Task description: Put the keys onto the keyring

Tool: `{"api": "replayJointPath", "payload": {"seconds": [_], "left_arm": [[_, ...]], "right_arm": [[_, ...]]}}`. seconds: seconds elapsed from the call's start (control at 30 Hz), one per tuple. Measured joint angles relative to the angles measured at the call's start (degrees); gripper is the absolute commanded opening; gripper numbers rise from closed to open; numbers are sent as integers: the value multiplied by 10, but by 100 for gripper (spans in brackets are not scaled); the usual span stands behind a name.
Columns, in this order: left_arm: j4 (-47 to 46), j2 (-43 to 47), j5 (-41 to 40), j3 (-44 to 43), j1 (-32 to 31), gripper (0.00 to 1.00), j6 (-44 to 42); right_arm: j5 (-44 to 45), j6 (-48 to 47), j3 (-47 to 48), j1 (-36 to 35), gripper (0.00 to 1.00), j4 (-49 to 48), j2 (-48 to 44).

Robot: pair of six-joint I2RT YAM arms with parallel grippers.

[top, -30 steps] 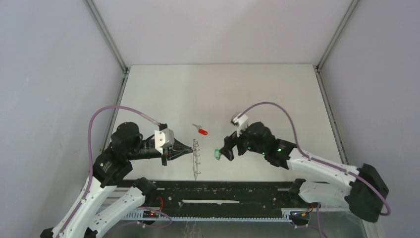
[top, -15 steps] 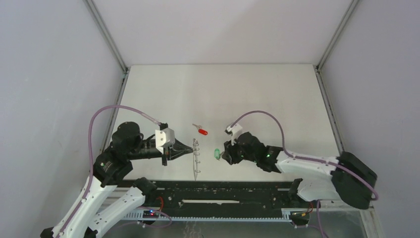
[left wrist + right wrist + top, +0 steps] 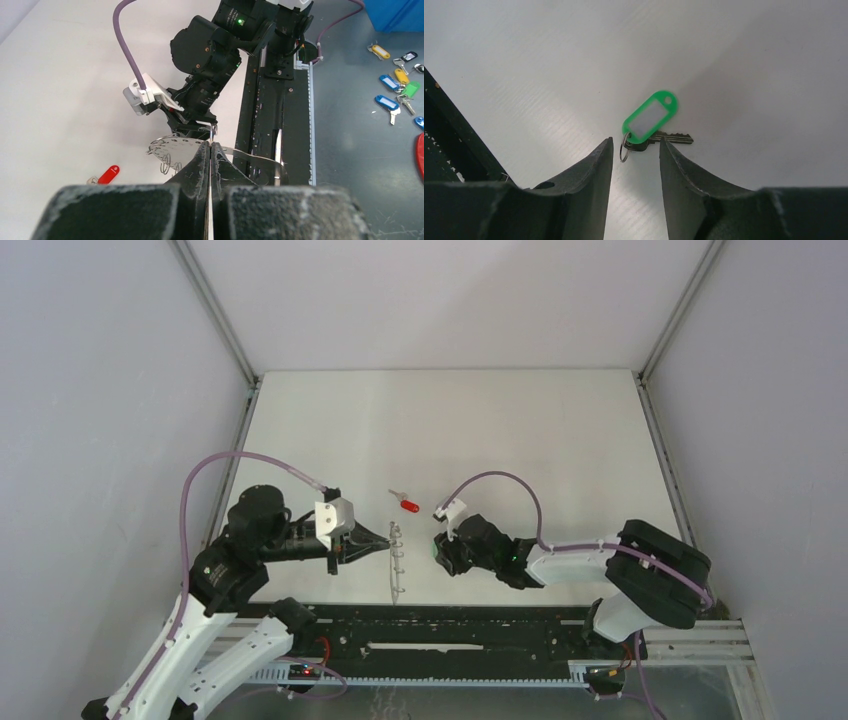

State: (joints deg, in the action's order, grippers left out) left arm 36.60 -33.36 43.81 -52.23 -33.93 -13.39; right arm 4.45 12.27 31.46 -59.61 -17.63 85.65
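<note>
A key with a green tag (image 3: 650,119) lies flat on the white table, its silver blade (image 3: 674,138) pointing right and its small ring (image 3: 624,150) at the near end. My right gripper (image 3: 635,144) is low over it and open, with fingertips on either side of the ring and key head, touching neither. In the top view the right gripper (image 3: 440,550) covers that key. The red-tagged key (image 3: 408,505) lies farther back. My left gripper (image 3: 210,146) is shut on the keyring (image 3: 172,147), a thin metal piece with wire loops, held above the table (image 3: 450,420).
The black rail (image 3: 450,640) runs along the near edge behind both arms. Off the table to the right, the left wrist view shows several loose tagged keys (image 3: 395,90) on a dark surface and a blue box (image 3: 400,15).
The right arm has stretched left and sunk low over the green-tagged key, and its jaws have narrowed from wide open. The left gripper and keyring have not moved.
</note>
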Motion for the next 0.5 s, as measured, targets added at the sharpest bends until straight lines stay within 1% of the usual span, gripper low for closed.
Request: {"api": "replayJointPath", "payload": {"seconds": [0.17, 0.37, 0.5], "left_arm": [[0, 0, 0, 0, 0, 0, 0], [0, 0, -1, 0, 0, 0, 1], [0, 0, -1, 0, 0, 0, 1]], "right_arm": [[0, -6, 1, 3, 47, -17, 16], [0, -11, 2, 5, 43, -21, 28], [0, -14, 3, 9, 36, -24, 36]]}}
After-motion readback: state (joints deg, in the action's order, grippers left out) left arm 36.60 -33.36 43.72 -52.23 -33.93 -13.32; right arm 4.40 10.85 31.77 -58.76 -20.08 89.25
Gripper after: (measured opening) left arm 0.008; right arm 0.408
